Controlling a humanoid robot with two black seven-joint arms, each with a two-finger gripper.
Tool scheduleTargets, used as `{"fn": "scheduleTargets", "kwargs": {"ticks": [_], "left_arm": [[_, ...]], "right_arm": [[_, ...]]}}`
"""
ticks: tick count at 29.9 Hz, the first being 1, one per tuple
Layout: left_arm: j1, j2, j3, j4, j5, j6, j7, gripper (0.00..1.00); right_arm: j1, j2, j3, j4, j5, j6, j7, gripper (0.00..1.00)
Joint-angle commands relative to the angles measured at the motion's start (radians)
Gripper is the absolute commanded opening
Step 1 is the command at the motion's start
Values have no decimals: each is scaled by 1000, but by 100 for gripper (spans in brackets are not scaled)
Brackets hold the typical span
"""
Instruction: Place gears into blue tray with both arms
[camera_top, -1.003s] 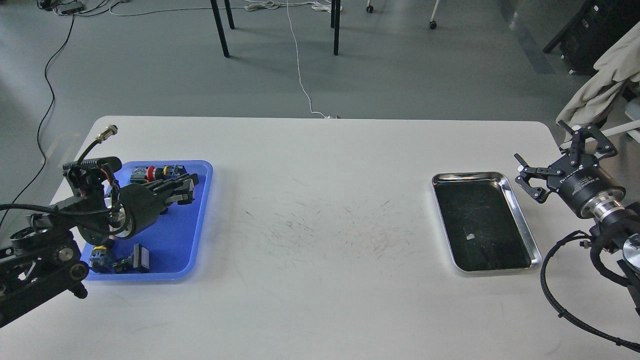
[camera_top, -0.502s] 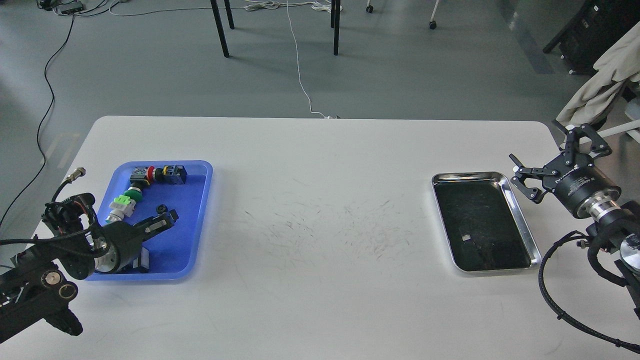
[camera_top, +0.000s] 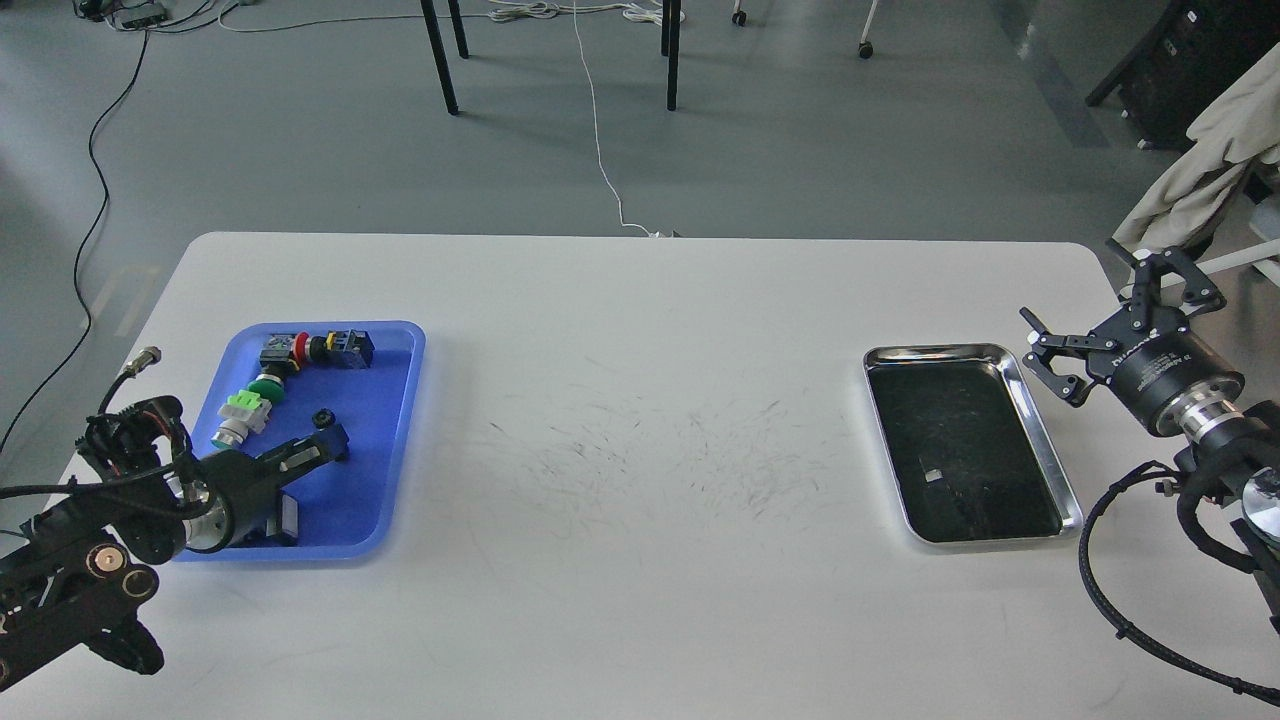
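Reaching over the blue tray, your left gripper hangs low; you cannot tell whether its fingers are apart. One gear lies in that tray beside the green push-button switch. Right of the steel tray, your right gripper is spread, empty

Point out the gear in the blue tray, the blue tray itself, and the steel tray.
gear (camera_top: 322, 416), head view, its top face
blue tray (camera_top: 407, 392), head view, right rim
steel tray (camera_top: 1048, 438), head view, right rim
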Motion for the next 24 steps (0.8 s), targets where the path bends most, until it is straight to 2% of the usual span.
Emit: {"fn": "scheduleTargets", "kwargs": {"ticks": [1,10,16,21,24], "left_arm": [[-3,14,-11,-2,-13,0,0,97],[-11,58,-103,-41,-28,-7,0,97],[-40,38,-253,-95,-166,-9,1,98],[-190,-86,-296,-39,-387,7,14,98],[-265,-164,-302,26,-514,59,14,98]], "right_arm": [[0,-1,0,3,-1,0,0,96],[0,-1,2,3,-1,0,0,96],[15,-1,5,3,1,-1,0,97],[64,0,2,3,-1,-1,-2,97],[92,9,2,4,1,-1,-2,97]]}}
